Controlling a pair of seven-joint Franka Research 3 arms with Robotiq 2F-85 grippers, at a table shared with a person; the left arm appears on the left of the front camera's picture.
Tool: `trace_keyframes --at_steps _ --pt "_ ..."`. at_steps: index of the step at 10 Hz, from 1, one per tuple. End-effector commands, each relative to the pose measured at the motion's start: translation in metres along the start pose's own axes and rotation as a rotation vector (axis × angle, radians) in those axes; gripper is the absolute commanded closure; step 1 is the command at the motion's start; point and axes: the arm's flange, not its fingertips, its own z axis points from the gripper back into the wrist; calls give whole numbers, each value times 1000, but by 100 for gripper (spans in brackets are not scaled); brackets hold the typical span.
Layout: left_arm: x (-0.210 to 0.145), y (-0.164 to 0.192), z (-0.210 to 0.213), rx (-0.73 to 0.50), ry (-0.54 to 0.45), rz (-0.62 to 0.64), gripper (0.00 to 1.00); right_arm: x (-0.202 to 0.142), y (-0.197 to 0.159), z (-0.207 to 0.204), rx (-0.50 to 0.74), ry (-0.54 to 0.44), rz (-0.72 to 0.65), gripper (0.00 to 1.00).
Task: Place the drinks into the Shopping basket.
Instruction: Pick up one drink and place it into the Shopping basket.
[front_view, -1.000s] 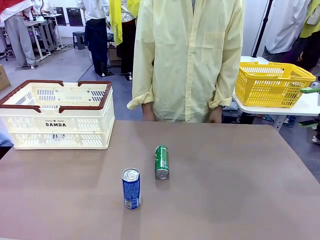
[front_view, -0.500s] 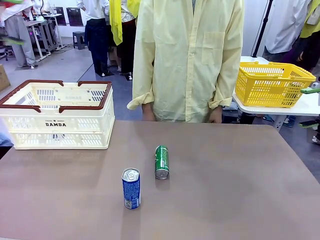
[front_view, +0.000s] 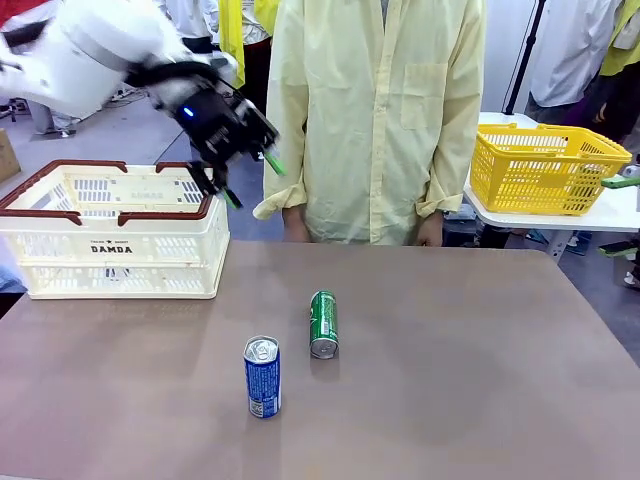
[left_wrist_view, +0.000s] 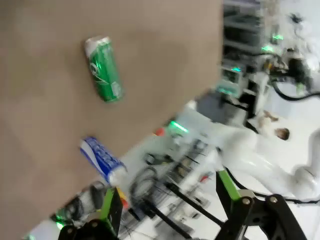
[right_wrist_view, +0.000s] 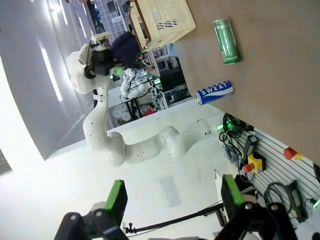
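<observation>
Left claw (front_view: 250, 180) is now well into the front view: half a second ago only its fingertips showed there. Now the white left arm has swung in from the upper left and hangs in the air above the right-hand end of the Shopping basket (front_view: 110, 262), its green-padded fingers (front_view: 272, 160) spread apart and holding nothing. Its own wrist view agrees: the jaws stand wide, with both drinks lying well beyond them on the brown surface. The basket sits where it was, at the left rear of the worktop (front_view: 480, 380), and no can shows inside it. Right of it and nearer the robot, the blue can (front_view: 262, 380) stands upright. Just beyond it and to its right, the green can (front_view: 323, 322) lies on its side with its silver end toward the robot. Neither has shifted, and the two are near each other but apart. The person (front_view: 375, 120) stands at the far edge with hands low by the worktop's rim, as before. Farther right, a yellow mesh basket (front_view: 545, 170) rests on a separate white table. The right claw (right_wrist_view: 173, 196), seen in its own wrist view, is also open and empty, held high off the worktop. My reading is that the task has only begun. The left arm looks to be heading for a first pick, and the upright blue can seems the easier grasp.
</observation>
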Motion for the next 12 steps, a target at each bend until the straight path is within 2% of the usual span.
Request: trace_keyframes --at_steps 1,3,4,5,6,10,11,12 --pt "-12 0 -38 211 -209 -71 0 -3 3 3 -2 10 -7 0" --pt "-17 -3 -99 227 -302 -129 0 -3 3 3 -2 10 -7 0" --pt "-21 -9 -114 208 -347 -144 0 -3 3 3 -2 10 -7 0" --pt "-24 -19 -89 95 -262 -132 0 -3 3 3 -2 10 -7 0" --pt "-5 -16 -101 230 -298 -137 0 -3 3 3 -2 10 -7 0" --pt "-9 -17 -106 209 -307 -136 0 -3 3 3 -2 10 -7 0" --pt "-13 -27 -121 186 -278 -165 0 -3 3 3 -2 10 -7 0" --pt "-15 -46 -152 240 -280 -119 0 -3 3 3 -2 10 -7 0"
